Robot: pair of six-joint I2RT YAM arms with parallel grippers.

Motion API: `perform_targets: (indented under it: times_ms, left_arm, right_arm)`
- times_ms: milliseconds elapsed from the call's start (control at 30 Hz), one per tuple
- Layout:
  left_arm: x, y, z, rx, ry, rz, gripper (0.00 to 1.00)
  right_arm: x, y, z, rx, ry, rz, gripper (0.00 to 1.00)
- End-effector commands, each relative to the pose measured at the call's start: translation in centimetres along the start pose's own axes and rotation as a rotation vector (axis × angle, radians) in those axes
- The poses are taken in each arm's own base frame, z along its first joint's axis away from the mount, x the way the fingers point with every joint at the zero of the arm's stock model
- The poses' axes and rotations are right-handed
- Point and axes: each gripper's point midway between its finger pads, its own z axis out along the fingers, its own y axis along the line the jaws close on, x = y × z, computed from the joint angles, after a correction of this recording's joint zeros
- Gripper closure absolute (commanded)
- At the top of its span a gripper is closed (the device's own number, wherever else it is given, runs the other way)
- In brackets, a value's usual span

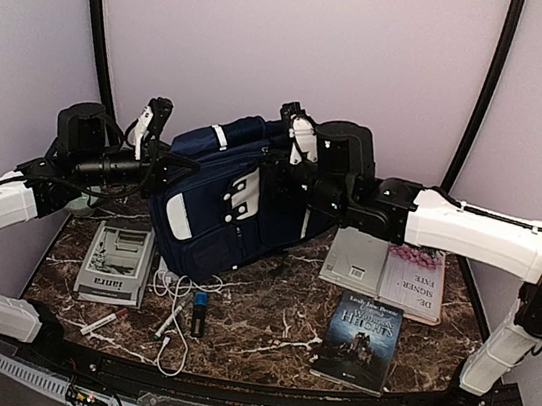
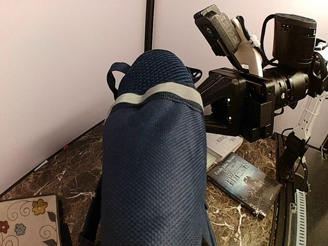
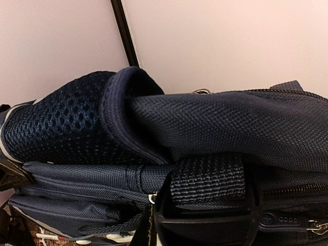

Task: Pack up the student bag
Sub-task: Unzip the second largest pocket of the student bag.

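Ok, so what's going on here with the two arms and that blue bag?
Both arms are at the student bag, which stands on the table. The right gripper is shut on a webbing strap near the bag's top. The left gripper is against the other side, though its grip is unclear. Books and a white cable lie around the bag, not yet packed.

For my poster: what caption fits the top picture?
Two robot arms flank a navy backpack; books wait nearby.

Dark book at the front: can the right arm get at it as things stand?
Probably yes, but not at once. The book lies uncovered near that arm; however, the right claw is shut on a strap of the backpack.
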Motion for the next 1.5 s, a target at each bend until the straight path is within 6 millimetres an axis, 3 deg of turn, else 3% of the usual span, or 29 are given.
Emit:
perform_targets:
  times_ms: [0, 167, 600, 767, 900, 967, 1033, 1233, 1367, 1467]
  left_arm:
    - [-5.3, -2.6, -1.8, 0.08, -0.18, 0.127, 1.0]
    - [-4.8, -1.8, -2.1, 0.016, -0.165, 0.15, 1.0]
    - [-4.3, -1.5, -2.8, -0.033, -0.141, 0.221, 1.0]
    - [-4.5, -1.6, -2.8, -0.028, -0.151, 0.227, 1.0]
    - [-4.6, -1.7, -2.6, -0.008, -0.164, 0.215, 1.0]
    - [-4.7, -2.1, -2.4, 0.019, -0.172, 0.209, 1.0]
    - [-5.1, -2.5, -2.3, 0.046, -0.19, 0.207, 1.0]
    - [-7.3, -4.0, -3.0, 0.121, -0.29, 0.222, 1.0]
    - [-5.5, -3.5, -2.3, 0.115, -0.266, 0.186, 1.0]
    - [-2.3, -3.2, -1.5, 0.133, -0.206, 0.14, 1.0]
  right_arm:
    - [-1.0, -2.0, -0.5, 0.034, -0.02, 0.025, 1.0]
    - [-1.7, -4.7, -2.7, 0.036, -0.009, 0.048, 1.0]
    - [1.8, -16.2, -8.9, 0.191, 0.163, 0.113, 1.0]
    - [2.0, -18.8, -11.1, 0.212, 0.183, 0.13, 1.0]
    - [2.1, -18.4, -11.1, 0.163, 0.201, 0.127, 1.0]
    - [1.0, -17.9, -10.9, 0.136, 0.191, 0.113, 1.0]
    - [-1.5, -17.5, -11.0, 0.121, 0.154, 0.084, 1.0]
    - [-12.6, -14.9, -12.4, 0.044, -0.047, -0.013, 1.0]
    - [-16.7, -13.0, -12.8, -0.024, -0.13, -0.042, 1.0]
    - [-16.9, -11.5, -12.1, -0.083, -0.135, -0.049, 1.0]
